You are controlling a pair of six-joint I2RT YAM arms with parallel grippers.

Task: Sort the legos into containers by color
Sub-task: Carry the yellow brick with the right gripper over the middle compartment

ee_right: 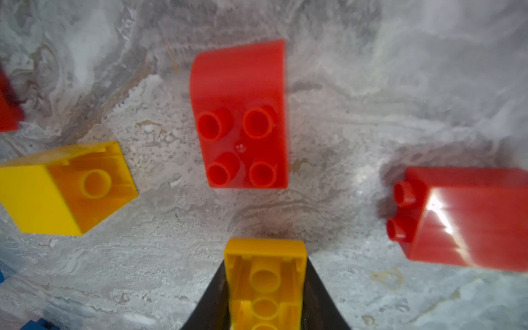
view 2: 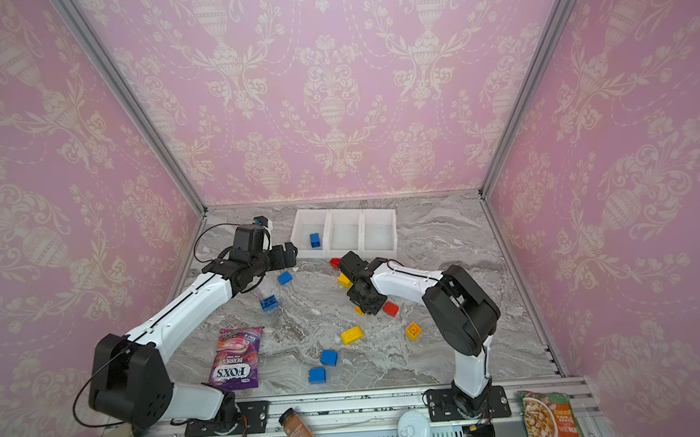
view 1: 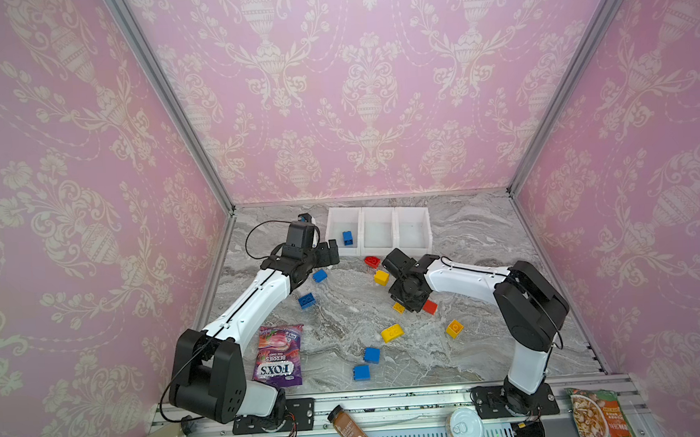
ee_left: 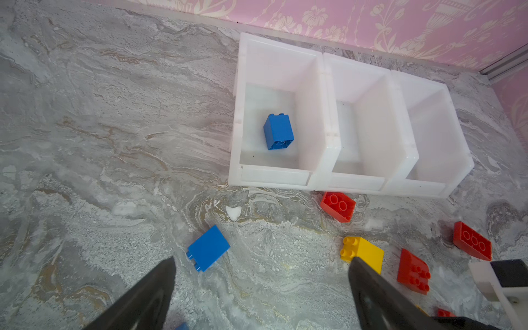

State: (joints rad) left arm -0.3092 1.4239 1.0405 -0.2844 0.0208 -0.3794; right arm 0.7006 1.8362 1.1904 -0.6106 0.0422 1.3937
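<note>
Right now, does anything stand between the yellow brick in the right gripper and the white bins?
A red brick and a loose yellow brick lie on the table between the held yellow brick and the bins. Above them, nothing visible blocks the open tops.

Bright even light, soft shadows, warped edges, right wrist view blurred, glare on red brick [ee_right: 468, 220]

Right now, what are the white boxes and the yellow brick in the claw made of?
The white boxes look like milky, slightly see-through plastic with a dull finish: light glows through their walls. The yellow brick looks like hard, smooth moulded plastic, faintly shiny, with round tubes underneath.
</note>
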